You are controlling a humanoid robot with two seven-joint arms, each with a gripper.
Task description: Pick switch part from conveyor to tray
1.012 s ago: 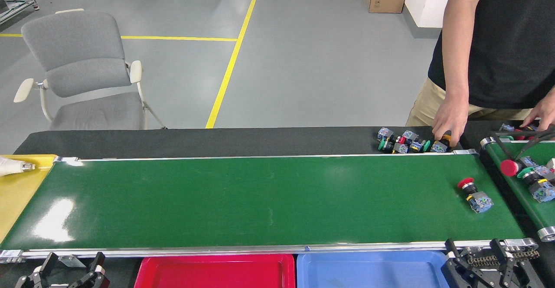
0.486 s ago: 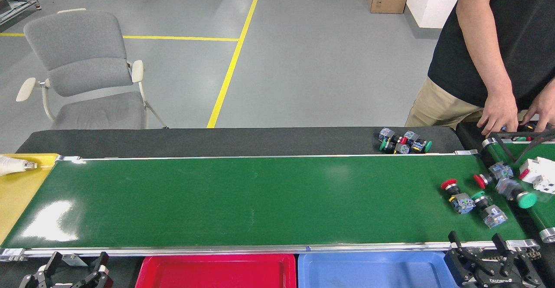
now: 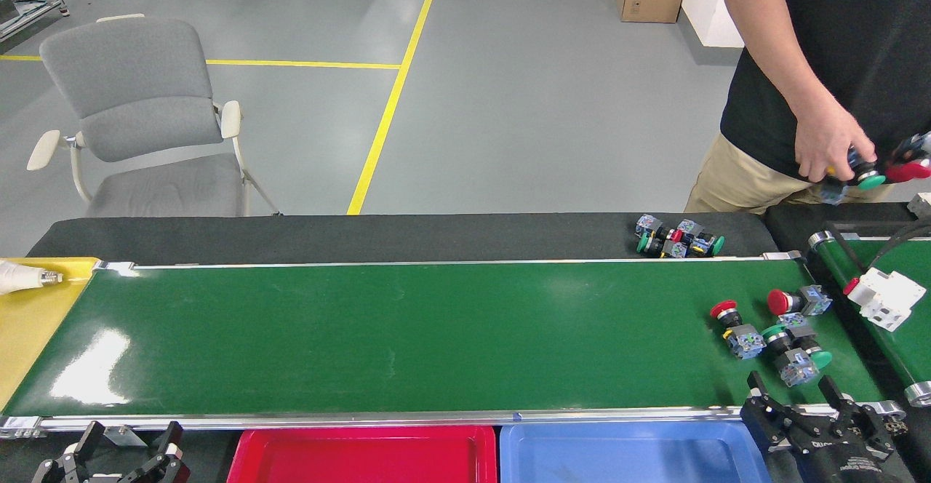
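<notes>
From our head view, the conveyor (image 3: 407,337) runs wide across the middle, and four switch parts (image 3: 772,330) lie clustered near its right end: a red-capped one (image 3: 734,329) leftmost, another red one (image 3: 796,300) behind, and two green ones (image 3: 794,352) nearest us. Our right gripper (image 3: 809,403) hangs at the belt's near edge just beside the green pair, fingers spread and holding nothing. Our left gripper (image 3: 127,448) sits low at the bottom left, also spread and empty. A red tray (image 3: 360,457) and a blue tray (image 3: 625,457) lie below the rail. Behind, a person's hand (image 3: 825,145) holds more switches above a second belt (image 3: 898,308).
</notes>
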